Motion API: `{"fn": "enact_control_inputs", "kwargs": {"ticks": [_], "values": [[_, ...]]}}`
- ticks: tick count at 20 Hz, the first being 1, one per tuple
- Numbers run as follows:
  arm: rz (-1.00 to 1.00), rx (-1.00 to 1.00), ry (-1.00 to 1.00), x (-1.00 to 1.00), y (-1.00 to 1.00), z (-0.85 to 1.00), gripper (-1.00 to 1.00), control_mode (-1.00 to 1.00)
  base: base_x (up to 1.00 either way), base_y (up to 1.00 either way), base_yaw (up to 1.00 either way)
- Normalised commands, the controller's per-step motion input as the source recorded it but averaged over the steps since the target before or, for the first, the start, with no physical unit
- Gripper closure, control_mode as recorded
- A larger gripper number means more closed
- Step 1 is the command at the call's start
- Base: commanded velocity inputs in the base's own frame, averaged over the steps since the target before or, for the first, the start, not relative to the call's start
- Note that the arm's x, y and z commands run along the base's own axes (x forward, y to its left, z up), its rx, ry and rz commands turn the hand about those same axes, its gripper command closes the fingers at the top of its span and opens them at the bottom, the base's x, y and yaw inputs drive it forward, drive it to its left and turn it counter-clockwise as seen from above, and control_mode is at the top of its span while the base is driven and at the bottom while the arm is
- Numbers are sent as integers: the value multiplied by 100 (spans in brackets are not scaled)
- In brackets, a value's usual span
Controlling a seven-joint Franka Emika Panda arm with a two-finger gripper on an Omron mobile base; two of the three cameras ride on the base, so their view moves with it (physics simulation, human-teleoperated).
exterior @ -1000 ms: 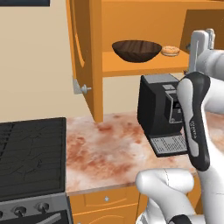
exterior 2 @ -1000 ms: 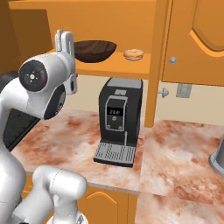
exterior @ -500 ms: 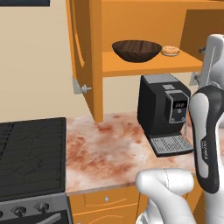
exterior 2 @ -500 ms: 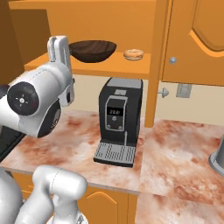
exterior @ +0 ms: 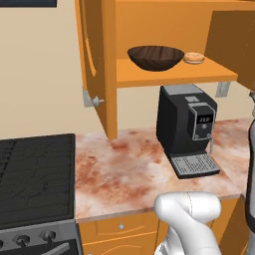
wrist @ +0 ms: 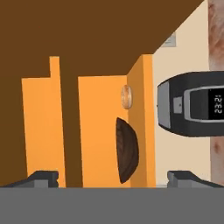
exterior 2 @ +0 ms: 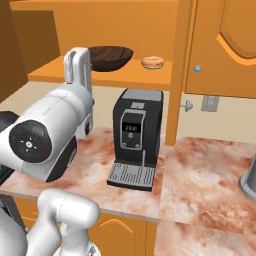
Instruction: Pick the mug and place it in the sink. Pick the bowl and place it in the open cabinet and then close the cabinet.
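Left part of the bowl (exterior 2: 111, 57) behind the arm; cabinet (exterior: 169, 74) doors cropped at the frame edges.

You face a cream wall (exterior: 40, 64), a mottled reddish stone bench (exterior: 124, 174), a black stove (exterior: 35, 174) and orange drawers (exterior: 119, 226) below.

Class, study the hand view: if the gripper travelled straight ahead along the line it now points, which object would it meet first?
Probably the bowl on the cabinet shelf: it sits between the open gripper tips, nearly on the centre line. Depth is unclear, so this is a judgement; the pastry lies off to one side.
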Motion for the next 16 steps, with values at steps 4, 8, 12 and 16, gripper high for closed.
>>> {"fn": "enact_control_inputs", "kwargs": {"ticks": [4,8,12,16], "values": [[-9,9,-2,-91,-61,26,-100,-100,0,0,0],[-11,12,0,-77,-69,14,-100,-100,0,0,0],[-6,5,0,-47,-54,1,-100,-100,0,0,0],[0,4,0,-35,-34,-47,-100,-100,0,0,0]]}}
